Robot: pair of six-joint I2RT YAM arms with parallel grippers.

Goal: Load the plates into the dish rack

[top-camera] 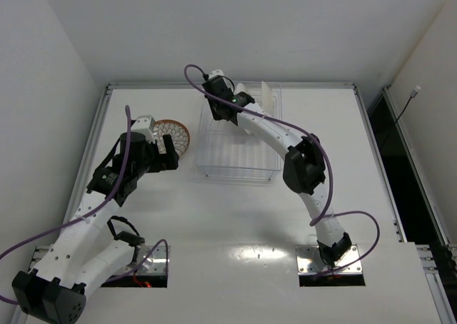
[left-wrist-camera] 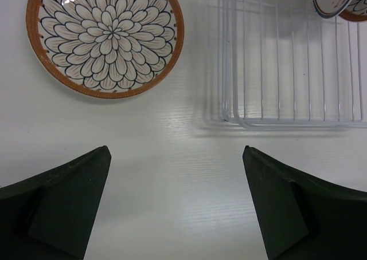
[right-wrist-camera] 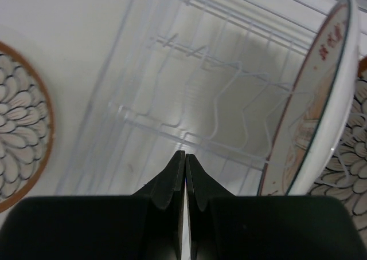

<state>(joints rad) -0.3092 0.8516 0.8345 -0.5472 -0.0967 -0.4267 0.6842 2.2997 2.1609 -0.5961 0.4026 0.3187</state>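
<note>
**Right gripper shut and empty over the rack, left gripper open near the flat plate**

The right gripper (right-wrist-camera: 184, 177) is closed, fingers pressed together with nothing between them. It hangs above the far left part of the dish rack (left-wrist-camera: 298, 122), pointing down into the wire dividers. It touches no plate.

To its right in the right wrist view, the upright plate (right-wrist-camera: 312, 117) stands on edge between the dividers. It has a white rim and orange marks on its face. It sits near the middle of the rack's width. A second plate (right-wrist-camera: 350, 162) with an orange rim and petal lattice is right behind it, mostly hidden. The two do not touch.

The left gripper (left-wrist-camera: 175, 203) is wide open, its dark fingers (left-wrist-camera: 63, 197) spread apart and holding nothing. It hovers over the bare white table (left-wrist-camera: 172, 151), on the near side of the gap between plate and rack.

The flat plate (left-wrist-camera: 105, 39) lies face up on the table, with an orange rim and white lattice petals. It is left of the rack, near it but not touching, and just beyond the left gripper.

The rack sits at the far middle of the table. Most of its slots hold nothing.
</note>
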